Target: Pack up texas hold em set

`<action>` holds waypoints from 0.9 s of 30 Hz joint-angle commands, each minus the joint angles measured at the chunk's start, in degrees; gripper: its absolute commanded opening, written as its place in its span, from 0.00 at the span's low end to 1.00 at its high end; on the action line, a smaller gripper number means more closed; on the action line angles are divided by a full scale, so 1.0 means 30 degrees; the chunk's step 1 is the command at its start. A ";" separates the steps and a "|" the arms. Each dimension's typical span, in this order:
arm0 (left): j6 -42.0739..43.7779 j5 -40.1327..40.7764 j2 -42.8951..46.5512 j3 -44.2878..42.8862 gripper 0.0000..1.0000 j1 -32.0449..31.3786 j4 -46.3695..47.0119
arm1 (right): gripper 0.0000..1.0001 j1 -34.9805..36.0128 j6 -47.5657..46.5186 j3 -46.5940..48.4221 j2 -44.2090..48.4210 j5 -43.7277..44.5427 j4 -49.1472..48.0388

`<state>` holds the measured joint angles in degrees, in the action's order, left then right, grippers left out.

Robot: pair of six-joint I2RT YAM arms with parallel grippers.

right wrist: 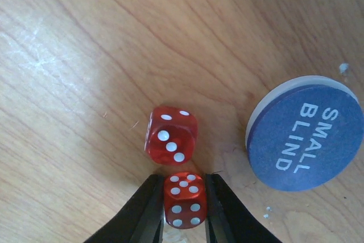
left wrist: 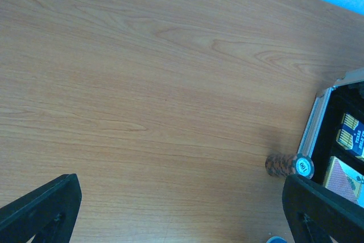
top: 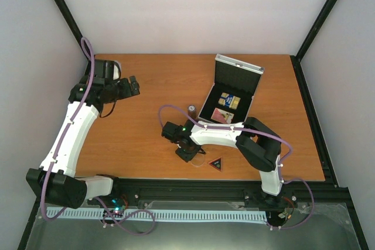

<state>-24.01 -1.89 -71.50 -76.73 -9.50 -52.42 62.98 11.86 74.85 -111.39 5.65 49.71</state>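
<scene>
My right gripper (right wrist: 183, 181) is clamped on one red die (right wrist: 185, 204) near the blue chip (right wrist: 304, 135); a shallow pinch could squirt it out into the second die (right wrist: 170, 136).

Open silver metal case (top: 235, 80), black lining, far right on brown wooden table (top: 135, 139). Inside it: blue-gold card deck (top: 229, 101), red card deck (top: 221, 116). Small dark cylinder (top: 191, 108) just left of case. Black triangle (top: 217, 164) at near edge; right gripper (top: 187, 155) just left of it.
</scene>
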 commanded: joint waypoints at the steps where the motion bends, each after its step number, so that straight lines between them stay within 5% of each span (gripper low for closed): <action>1: 0.0239 0.0117 0.0309 0.0027 1.00 -0.0086 -0.0162 | 0.20 -0.0105 0.0032 0.0565 0.0225 0.0648 0.0485; 13: 0.0178 0.0016 0.0514 0.0381 1.00 -0.0086 0.0072 | 0.19 -0.0719 0.0259 0.4298 0.1322 0.2892 0.3302; 27: 0.0321 0.0116 0.0466 0.0221 1.00 -0.0079 -0.0163 | 0.17 -0.7327 0.0844 0.2214 0.3145 0.4438 0.2106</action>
<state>-23.92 -1.67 -70.94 -75.37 -9.50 -52.42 44.51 14.48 83.53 -103.35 16.14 58.67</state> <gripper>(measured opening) 0.998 0.174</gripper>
